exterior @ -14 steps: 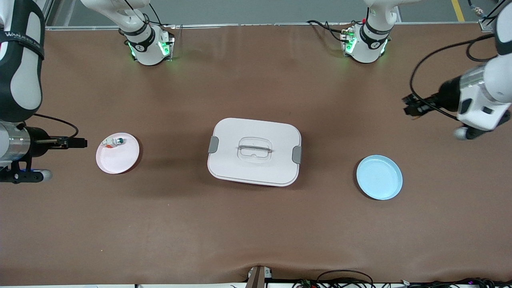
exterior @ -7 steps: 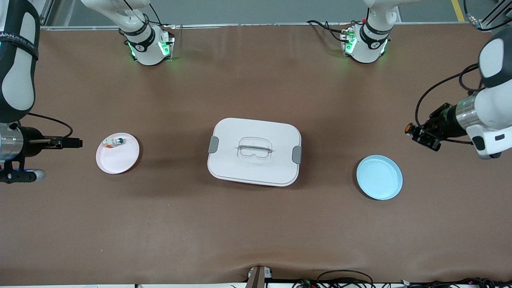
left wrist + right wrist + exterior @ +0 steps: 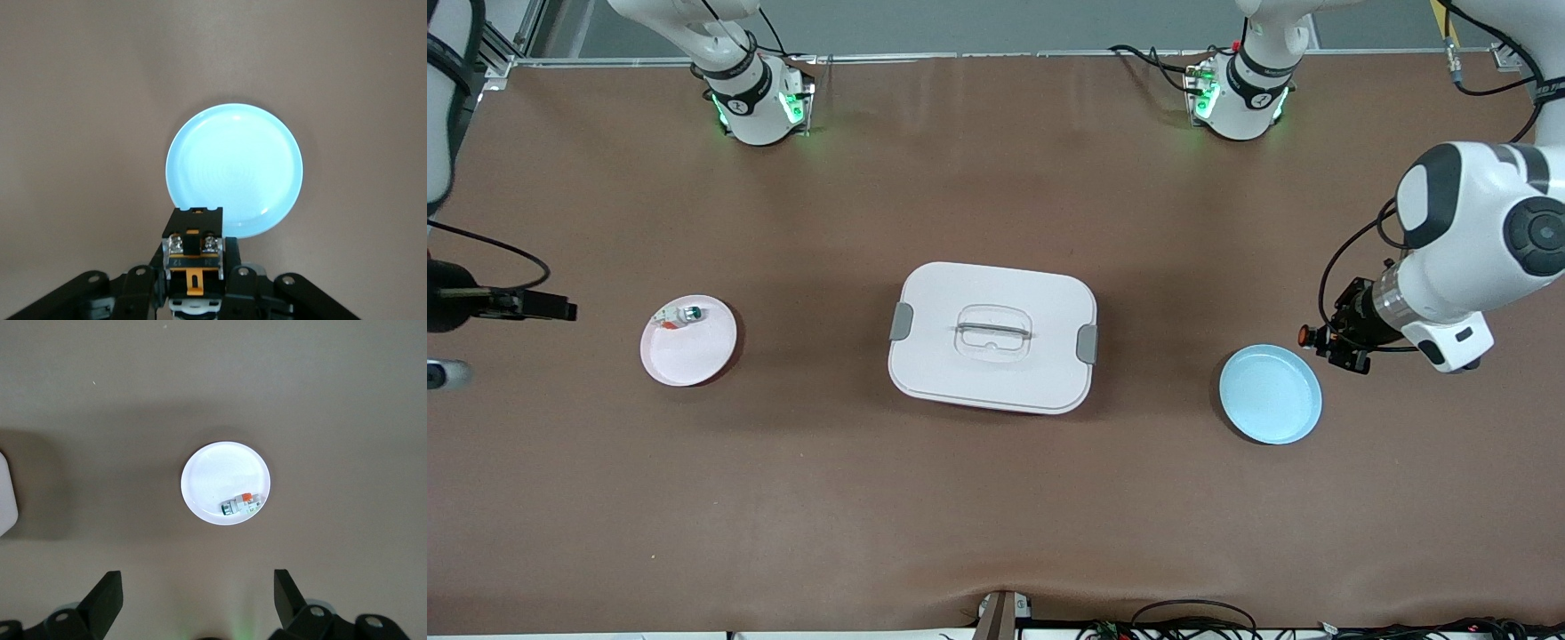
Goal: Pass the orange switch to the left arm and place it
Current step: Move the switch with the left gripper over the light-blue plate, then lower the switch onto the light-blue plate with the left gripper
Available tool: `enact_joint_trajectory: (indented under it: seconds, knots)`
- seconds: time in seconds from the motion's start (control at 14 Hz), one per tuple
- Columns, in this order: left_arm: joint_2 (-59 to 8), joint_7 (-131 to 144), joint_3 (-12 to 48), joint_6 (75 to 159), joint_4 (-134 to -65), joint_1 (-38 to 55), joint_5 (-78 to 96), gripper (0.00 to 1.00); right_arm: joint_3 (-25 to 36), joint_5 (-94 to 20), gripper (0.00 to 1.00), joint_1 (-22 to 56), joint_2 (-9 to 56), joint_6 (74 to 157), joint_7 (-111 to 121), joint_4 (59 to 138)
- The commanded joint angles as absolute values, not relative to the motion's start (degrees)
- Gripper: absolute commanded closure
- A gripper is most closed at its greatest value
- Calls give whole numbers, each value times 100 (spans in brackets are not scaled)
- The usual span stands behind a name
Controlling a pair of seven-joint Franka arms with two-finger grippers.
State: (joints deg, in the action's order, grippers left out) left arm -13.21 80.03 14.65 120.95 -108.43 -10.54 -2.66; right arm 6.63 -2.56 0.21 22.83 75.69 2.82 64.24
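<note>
My left gripper [image 3: 1327, 343] is shut on the orange switch [image 3: 1309, 336] and holds it in the air beside the rim of the blue plate [image 3: 1270, 396], toward the left arm's end of the table. In the left wrist view the switch [image 3: 195, 250], black with orange parts and two silver screws, sits between the fingers [image 3: 243, 283], with the blue plate [image 3: 233, 167] under it. The white box [image 3: 992, 338] stands mid-table. My right gripper [image 3: 560, 311] is open and empty at the right arm's end, apart from the pink plate [image 3: 694, 356]; the right wrist view [image 3: 198, 600] shows its spread fingers.
A small white-and-green component with a red bit [image 3: 679, 315] lies on the pink plate; it also shows in the right wrist view [image 3: 240, 505] on the plate [image 3: 213, 477]. The box's edge [image 3: 5, 495] shows there too. Both arm bases stand along the table's back edge.
My left gripper has carried the orange switch down and in, to beside the blue plate. My right gripper has drawn back toward the right arm's end of the table, away from the pink plate.
</note>
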Motion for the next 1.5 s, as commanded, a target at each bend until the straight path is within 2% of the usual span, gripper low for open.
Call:
enact_joint_trajectory:
  seconds: [0.0, 0.5, 0.64, 1.07, 1.21, 1.43]
  knots:
    - [-1528, 8112, 1494, 12619, -11083, -1160, -387, 100, 527, -159, 0, 218, 1654, 8013, 308, 6889]
    - [-2310, 8586, 1485, 13745, -11312, -1160, -939, 100, 571, -106, 0, 290, 1380, 8016, 281, 7022]
    - [-2539, 8867, 1485, 13886, -11259, -1108, -1159, 100, 563, -228, 0, 72, 1336, 7989, 290, 7049]
    - [-3032, 8956, 1485, 14272, -11224, -1151, -1204, 100, 563, -237, 0, 61, 1327, 7682, 273, 7128]
    - [-3093, 8956, 1477, 14344, -11224, -1169, -1204, 100, 562, -255, 0, 18, 1240, 7655, 272, 7320]
    - [-3164, 8956, 1459, 14423, -11224, -1178, -1204, 100, 563, -387, 0, -18, 732, 8049, 281, 8048]
